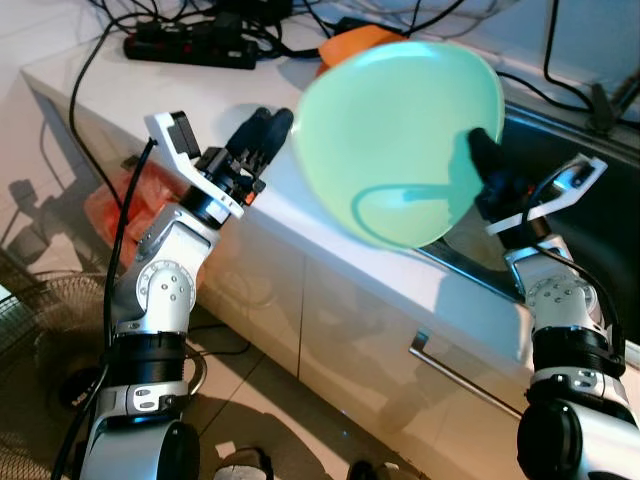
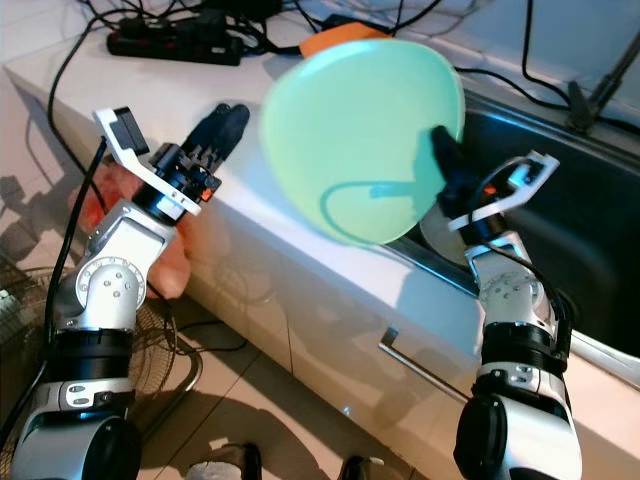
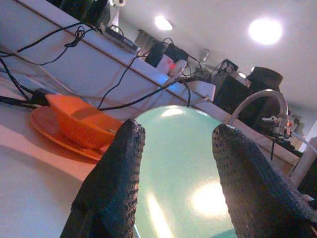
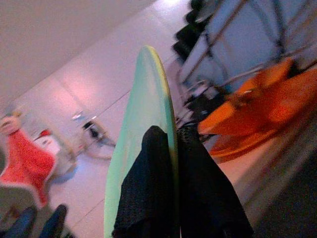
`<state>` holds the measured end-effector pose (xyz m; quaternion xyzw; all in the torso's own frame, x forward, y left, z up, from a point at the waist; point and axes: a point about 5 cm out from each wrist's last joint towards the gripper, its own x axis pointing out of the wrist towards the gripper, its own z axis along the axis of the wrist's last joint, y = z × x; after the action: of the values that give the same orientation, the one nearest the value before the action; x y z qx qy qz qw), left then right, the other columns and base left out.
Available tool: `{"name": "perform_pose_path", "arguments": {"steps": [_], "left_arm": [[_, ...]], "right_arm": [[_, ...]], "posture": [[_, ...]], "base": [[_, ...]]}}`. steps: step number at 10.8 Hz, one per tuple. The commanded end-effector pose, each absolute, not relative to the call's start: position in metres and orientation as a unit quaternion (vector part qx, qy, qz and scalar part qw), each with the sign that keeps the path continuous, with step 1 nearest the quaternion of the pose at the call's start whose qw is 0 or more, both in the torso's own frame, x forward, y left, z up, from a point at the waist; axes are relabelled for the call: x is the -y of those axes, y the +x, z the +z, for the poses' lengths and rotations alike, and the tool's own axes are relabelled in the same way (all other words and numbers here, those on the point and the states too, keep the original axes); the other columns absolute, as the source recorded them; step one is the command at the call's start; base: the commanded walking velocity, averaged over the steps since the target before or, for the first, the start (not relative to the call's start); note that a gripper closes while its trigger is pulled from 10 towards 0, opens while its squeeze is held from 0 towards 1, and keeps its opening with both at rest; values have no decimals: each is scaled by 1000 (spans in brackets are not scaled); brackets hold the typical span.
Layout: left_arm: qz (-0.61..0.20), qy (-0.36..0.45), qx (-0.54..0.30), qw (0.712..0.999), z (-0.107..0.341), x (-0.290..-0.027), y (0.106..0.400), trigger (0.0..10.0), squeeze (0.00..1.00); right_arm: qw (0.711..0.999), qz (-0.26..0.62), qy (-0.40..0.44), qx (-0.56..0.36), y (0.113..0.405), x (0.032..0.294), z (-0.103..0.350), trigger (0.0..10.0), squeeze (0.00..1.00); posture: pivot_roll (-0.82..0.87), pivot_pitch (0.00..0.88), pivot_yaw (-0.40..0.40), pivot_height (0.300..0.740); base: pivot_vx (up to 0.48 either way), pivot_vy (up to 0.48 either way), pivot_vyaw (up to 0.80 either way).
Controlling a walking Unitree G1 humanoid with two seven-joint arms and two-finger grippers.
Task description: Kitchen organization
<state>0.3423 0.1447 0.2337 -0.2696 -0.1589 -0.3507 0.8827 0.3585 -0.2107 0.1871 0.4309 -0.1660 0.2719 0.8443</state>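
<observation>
**Holding a green plate over the counter**

Gripping the rim of the green plate, our right gripper has its fingers clamped either side of the edge and holds the plate raised and tilted above the white counter, beside the dark sink. The plate hides most of the orange bowl, which sits on an orange plate behind it. Our left gripper hovers near the green plate, fingers apart, holding nothing. A power strip lies near the frame's top.
</observation>
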Motion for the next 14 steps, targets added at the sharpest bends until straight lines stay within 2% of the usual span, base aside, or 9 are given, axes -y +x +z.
{"name": "perform_pose_path", "arguments": {"steps": [1,3,5,7,8,11,12,13,14], "left_arm": [[-349,-270,163,882,237,-143,344,10000,0],[-337,-272,162,887,235,-144,344,10000,0],[-331,-273,159,889,233,-144,344,10000,0],[-318,-263,153,898,229,-143,342,10000,0],[-317,-259,150,900,228,-142,342,10000,0],[-308,-258,147,904,225,-145,341,10000,0],[-307,-256,146,905,225,-145,341,10000,0],[-306,-254,145,906,224,-145,341,10000,0],[-304,-251,142,908,222,-144,341,10000,0]], "right_arm": [[846,243,430,198,362,223,200,0,0],[859,156,448,192,369,239,197,0,0],[857,93,468,194,371,255,194,0,0],[851,-21,485,199,370,282,188,0,0],[842,-37,496,209,369,287,189,0,0],[846,-58,485,214,369,292,188,0,0],[853,-66,474,208,368,292,187,4157,0],[866,-68,454,198,369,290,185,10000,0],[892,-69,410,180,370,285,183,10000,0]], "posture": [[60,120,-29,740],[64,121,-31,740],[64,121,-31,740],[67,121,-30,740],[68,121,-30,740],[68,121,-30,740],[68,121,-30,740],[68,121,-30,740],[68,119,-31,740]], "base": [[0,0,0],[0,0,0],[0,0,0],[0,0,0],[0,0,0],[0,0,0],[0,0,0],[0,0,0],[0,0,0]]}}
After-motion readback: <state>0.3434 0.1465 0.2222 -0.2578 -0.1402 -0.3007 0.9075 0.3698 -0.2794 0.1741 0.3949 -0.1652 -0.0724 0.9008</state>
